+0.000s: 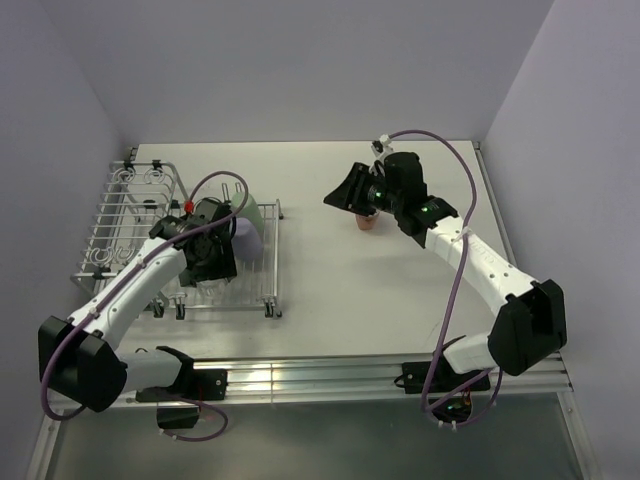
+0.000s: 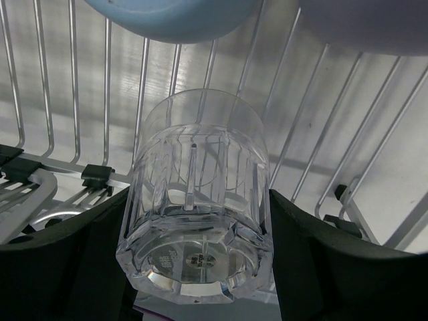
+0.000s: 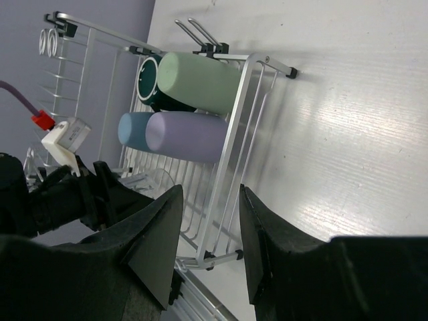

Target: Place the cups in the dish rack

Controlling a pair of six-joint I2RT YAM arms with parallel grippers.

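Over the near end of the dish rack [image 1: 120, 225], the left gripper [image 2: 199, 221] is clamped on the clear cup [image 2: 200, 167] — one black finger against each flank, base toward the wrist camera, mouth pointing down toward the bars. The cup is roughly upright, mouth down, low over the wires; cannot tell if it touches them. Just beyond its mouth lie the blue cup [image 2: 174, 10] and lavender cup [image 2: 374, 20]. The right wrist view shows those two side by side on their sides, with the pale green cup [image 3: 200, 80] and dark green mug [image 3: 150, 83] paired behind them at the far end. Four racked, by my count.

Right gripper [image 3: 207, 231] is part open, nothing between the jaws. It hangs high over the salmon cup [image 1: 368, 222], which sits alone on the table [image 1: 330, 290], well apart from the rack.

Step in hand, as I read it: setting down the clear cup. To do it well:
- Lower until the rim rests across the bars, so it sits steady and does not tip.
- Stop short of the blue and lavender cups — a nudge could shunt the row.
- Part the jaws slowly, only enough to free the slick sides, then draw back along the fingers' own line.
- A clear wall is hard to judge against bright wires, so go by contact, not looks.

Right arm is best centred over the salmon cup before it descends, then kept away from the rack until the left arm has left it.
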